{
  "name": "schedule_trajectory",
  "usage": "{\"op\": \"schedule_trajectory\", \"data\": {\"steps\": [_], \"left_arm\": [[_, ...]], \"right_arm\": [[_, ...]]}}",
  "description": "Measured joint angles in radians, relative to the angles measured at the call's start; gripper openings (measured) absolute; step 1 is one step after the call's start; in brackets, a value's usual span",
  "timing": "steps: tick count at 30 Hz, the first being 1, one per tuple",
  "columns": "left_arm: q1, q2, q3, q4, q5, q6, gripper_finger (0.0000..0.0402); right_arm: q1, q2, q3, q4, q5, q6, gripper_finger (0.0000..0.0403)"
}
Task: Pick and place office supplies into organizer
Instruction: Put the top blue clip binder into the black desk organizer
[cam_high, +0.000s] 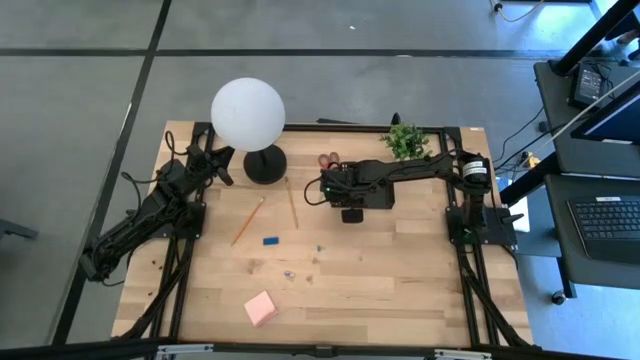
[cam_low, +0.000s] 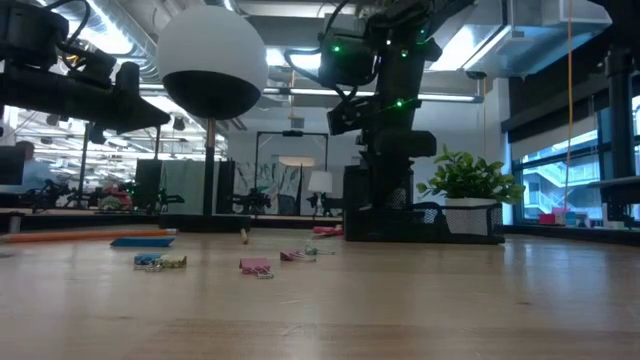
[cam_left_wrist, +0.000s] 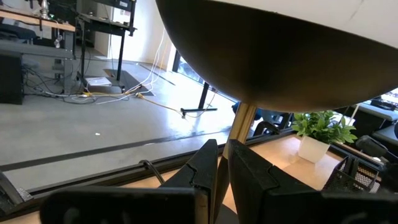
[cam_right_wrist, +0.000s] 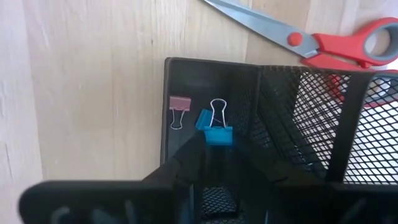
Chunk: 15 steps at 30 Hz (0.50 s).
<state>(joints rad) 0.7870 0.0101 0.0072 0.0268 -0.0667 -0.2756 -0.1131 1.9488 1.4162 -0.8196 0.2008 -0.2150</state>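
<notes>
Right gripper (cam_right_wrist: 211, 158) over the organizer (cam_right_wrist: 298, 118), fingers nearly closed, blue clip (cam_right_wrist: 216, 130) at their tips, pink clip (cam_right_wrist: 180, 106) beside it, scissors (cam_right_wrist: 323, 40) just beyond organizer.

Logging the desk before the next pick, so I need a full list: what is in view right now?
White globe lamp on round black base: one, table's far left-centre.
Small green potted plant: one, far edge.
Black mesh desk organizer: one, under the right arm.
Binder clips in organizer: three, one pink and two blue, same compartment.
Red-handled scissors: one, on the table beside the organizer.
Wooden pencils: two, mid-table.
Small blue eraser: one, near the pencils.
Pink sticky-note pad: one, near edge.
Loose small clips: at least three, mixed colours, mid-table.
Wooden table: one.
Left claw: shut, by the lamp stem.
Right claw: above the organizer.
</notes>
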Motion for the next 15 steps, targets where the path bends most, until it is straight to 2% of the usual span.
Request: {"op": "schedule_trajectory", "data": {"steps": [10, 15], "left_arm": [[0.0, 0.0, 0.0, 0.0, 0.0, 0.0, 0.0033], [0.0, 0.0, 0.0, 0.0, 0.0, 0.0, 0.0033]], "right_arm": [[0.0, 0.0, 0.0, 0.0, 0.0, 0.001, 0.0116], [0.0, 0.0, 0.0, 0.0, 0.0, 0.001, 0.0122]]}}
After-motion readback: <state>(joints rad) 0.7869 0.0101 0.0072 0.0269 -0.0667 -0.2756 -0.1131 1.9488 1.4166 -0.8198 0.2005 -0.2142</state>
